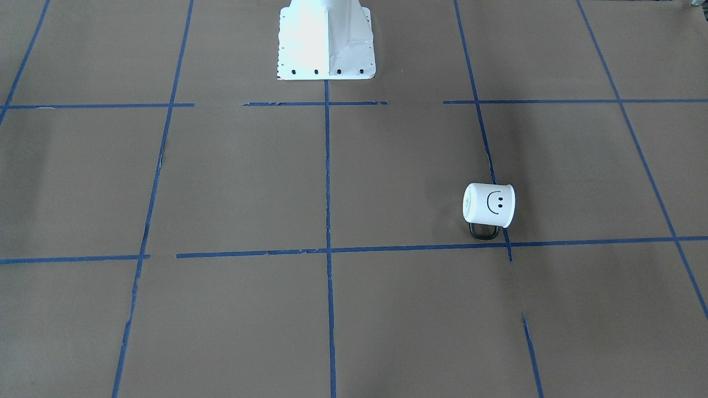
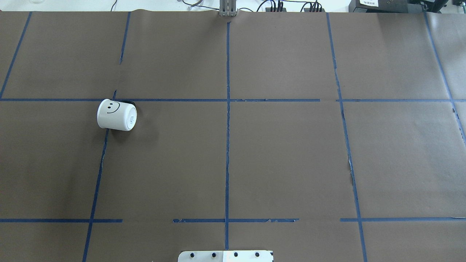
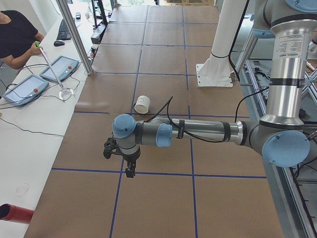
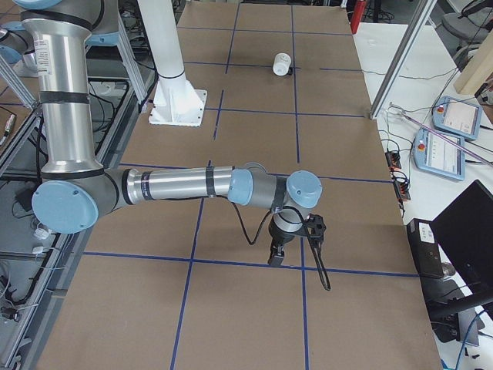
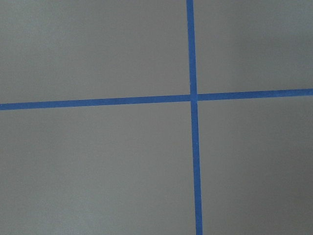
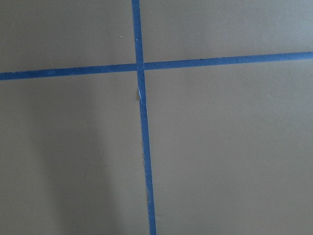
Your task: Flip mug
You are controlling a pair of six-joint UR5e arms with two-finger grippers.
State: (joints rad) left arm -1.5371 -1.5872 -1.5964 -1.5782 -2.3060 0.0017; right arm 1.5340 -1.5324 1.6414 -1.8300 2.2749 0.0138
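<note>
The white mug with a black smiley face lies on its side on the brown paper, its black handle flat against the table. In the overhead view the mug is at mid-left, its base towards the table's middle. It shows small in the exterior left view and far away in the exterior right view. My left gripper hangs over the table's left end, short of the mug. My right gripper hangs over the right end, far from it. I cannot tell whether either is open or shut. Both wrist views show only paper and blue tape.
Blue tape lines divide the brown paper into squares. The white robot pedestal stands at mid-table on the robot's side. An operator holding a stick sits at a white side table with control pendants. The pendants lie beside mid-table.
</note>
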